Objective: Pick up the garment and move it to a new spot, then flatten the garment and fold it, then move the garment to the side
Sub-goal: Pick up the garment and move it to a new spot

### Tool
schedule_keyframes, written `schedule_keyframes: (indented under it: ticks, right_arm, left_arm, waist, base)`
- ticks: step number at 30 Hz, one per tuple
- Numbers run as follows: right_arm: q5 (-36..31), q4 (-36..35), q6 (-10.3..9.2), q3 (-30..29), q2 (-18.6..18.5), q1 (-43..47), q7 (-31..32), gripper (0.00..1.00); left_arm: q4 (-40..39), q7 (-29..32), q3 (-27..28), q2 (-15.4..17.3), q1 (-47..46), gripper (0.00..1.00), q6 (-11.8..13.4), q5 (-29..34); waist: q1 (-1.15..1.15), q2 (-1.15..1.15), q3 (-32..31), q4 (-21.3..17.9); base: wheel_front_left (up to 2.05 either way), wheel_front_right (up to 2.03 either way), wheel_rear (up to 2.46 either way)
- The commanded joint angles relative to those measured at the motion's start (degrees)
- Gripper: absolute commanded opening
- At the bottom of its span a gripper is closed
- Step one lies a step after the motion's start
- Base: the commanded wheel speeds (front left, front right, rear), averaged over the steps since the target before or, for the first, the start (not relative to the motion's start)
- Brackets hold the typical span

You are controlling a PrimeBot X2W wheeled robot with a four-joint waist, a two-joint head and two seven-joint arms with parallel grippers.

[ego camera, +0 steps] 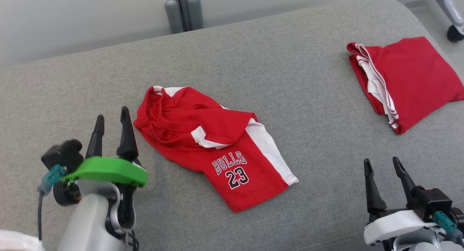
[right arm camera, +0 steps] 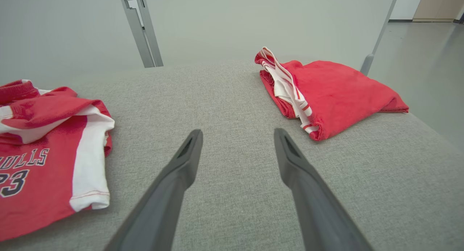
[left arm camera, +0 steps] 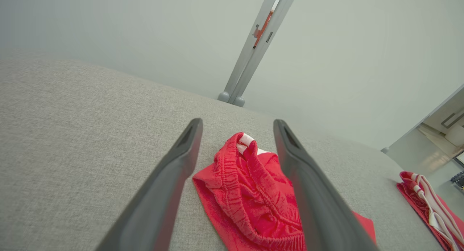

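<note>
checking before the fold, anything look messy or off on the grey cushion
Yes: the red and white Bulls 23 shorts at centre lie rumpled, waistband end bunched and flopped over the printed leg. The folded red and white garment at the far right looks tidy.

Seen on my head camera, the red shorts (ego camera: 217, 149) on the grey cushion (ego camera: 290, 80) carry the one marking I can read. It is the team name (ego camera: 229, 162) "BULLS", in black capitals outlined in white and arched across the leg panel. The number (ego camera: 237, 177) "23" sits directly beneath it in the same black-and-white style. Both lines tilt, climbing toward the right of that view. On my right wrist camera the same print lies against the frame's left edge. There it is cut so that the letters (right arm camera: 23, 159) read "ULLS", above a clipped "2" and a whole "3" (right arm camera: 11, 183), beside the white side stripe (right arm camera: 88, 153).
</note>
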Motion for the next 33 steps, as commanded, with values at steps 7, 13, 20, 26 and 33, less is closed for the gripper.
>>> schedule_keyframes:
  ticks: [7, 13, 20, 26, 33]
  right_arm:
    - [-1.89, -0.34, -0.11, -3.36, -0.12, 3.67, -0.15, 1.0]
    - [-2.48, -0.41, -0.11, -5.08, -0.1, 5.59, -0.15, 1.0]
    - [-1.66, 2.06, -0.11, -5.46, -0.08, 7.56, -0.15, 1.0]
    - [-0.08, 3.2, -0.11, -4.81, -0.08, 8.56, -0.15, 1.0]
    - [-0.26, 3.56, -0.11, -4.47, -0.09, 8.44, -0.15, 1.0]
  left_arm:
    - [-14.76, -0.06, 6.02, -5.42, 19.47, 1.0, -2.18, 15.98]
    - [-17.58, -0.07, 7.81, -6.31, 27.49, 1.0, -4.32, 27.14]
    - [-19.97, -0.07, 11.74, -6.78, 32.17, 1.0, -6.3, 34.27]
    - [-20.81, -0.08, 14.5, -7.06, 34.39, 1.0, -7.34, 36.36]
    - [-20.55, -0.08, 14.98, -7.16, 33.46, 1.0, -8.53, 37.04]
  waist:
    - [0.0, 0.0, -7.89, 8.89]
    - [0.0, 0.0, -9.87, 12.36]
    - [0.0, 0.0, -11.67, 14.34]
    - [0.0, 0.0, -12.18, 14.37]
    - [0.0, 0.0, -11.94, 14.21]
  base:
    - [0.0, 0.0, 0.0]
    - [0.0, 0.0, 0.0]
    - [0.0, 0.0, 0.0]
    - [0.0, 0.0, 0.0]
    - [0.0, 0.0, 0.0]
